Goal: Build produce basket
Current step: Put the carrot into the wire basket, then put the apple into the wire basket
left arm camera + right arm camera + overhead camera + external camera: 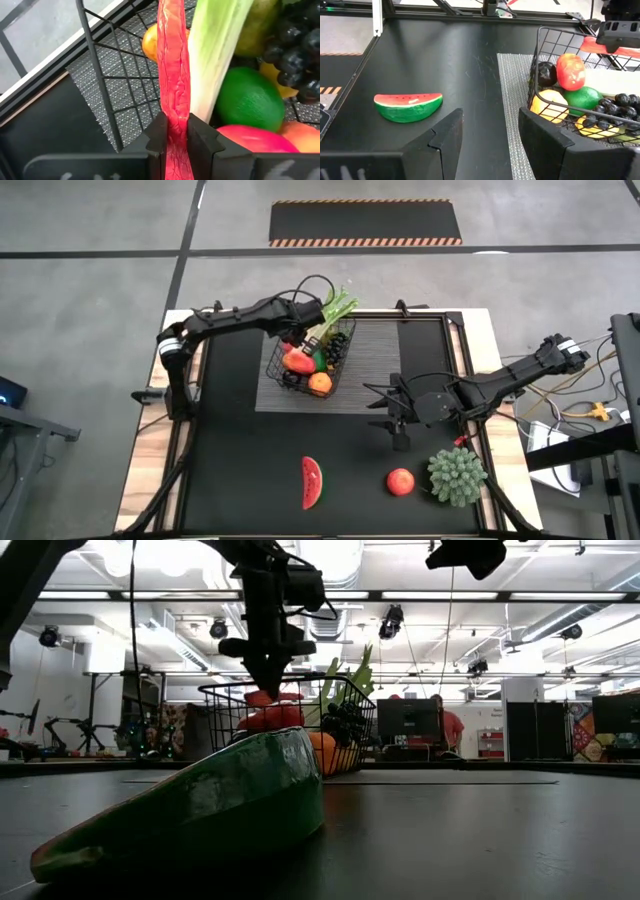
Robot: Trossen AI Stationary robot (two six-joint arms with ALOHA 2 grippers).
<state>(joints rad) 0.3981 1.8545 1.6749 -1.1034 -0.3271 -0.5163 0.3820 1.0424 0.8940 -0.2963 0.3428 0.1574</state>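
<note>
The black tabletop (pixel 250 470) carries everything, with a flat grey ribbed mat (pixel 400 365) laid across its far half; on the mat's left part stands the black wire-mesh rectangular basket (pixel 285 375), already holding produce.

The left arm reaches from the tabletop's left edge across to the basket, its wrist bent down over the basket's far rim; the left pincer (pixel 176 131) is clamped on a long wrinkled red chili (pixel 172 75), which runs straight out from between the two dark fingers (pixel 202 137) and lies alongside the pale green leek stalk (pixel 215 55). The right arm stretches in from the right edge and hangs above the bare tabletop just right of the mat's near corner; the right pincer (pixel 490 135) stands parted and grips nothing.

Inside the basket, the leek's leafy top (pixel 340 305) sticks out over the far rim; beside it sit a bunch of dark grapes (pixel 615 107), a round green lime (pixel 247 100), a red apple (pixel 571 71), an orange (pixel 320 383) at the near side and a yellow lemon (pixel 592 127) under the grapes.

Still out on the near tabletop lie a spiky green round plant-like toy (pixel 456 475), a red-and-green watermelon slice (pixel 311 482) and a second red apple-like fruit (pixel 401 481), well apart from the basket.
</note>
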